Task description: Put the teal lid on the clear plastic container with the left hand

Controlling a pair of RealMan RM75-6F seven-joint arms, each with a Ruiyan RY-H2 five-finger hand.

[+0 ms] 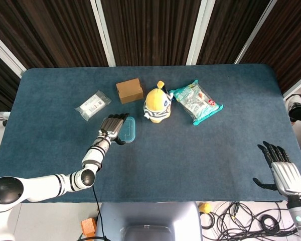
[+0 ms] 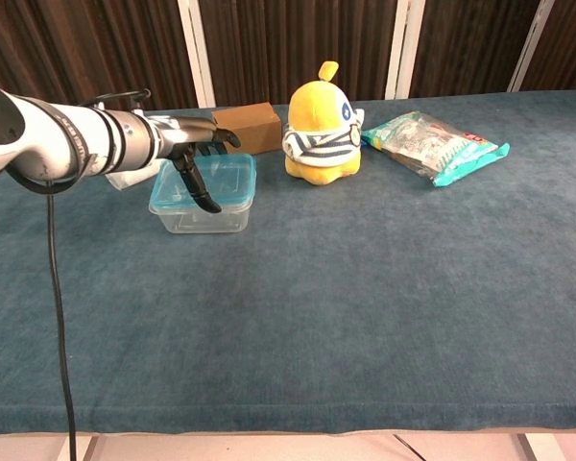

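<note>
The left hand reaches in from the left, palm down over the teal lid, fingers stretched forward and thumb hooked down across the lid's top. The lid lies on the clear plastic container directly beneath the hand; whether the hand grips it cannot be told. Just beyond the fingertips sits a brown box, and to their right a yellow plush toy. The right hand hovers off the surface's near right edge, fingers spread, holding nothing.
</note>
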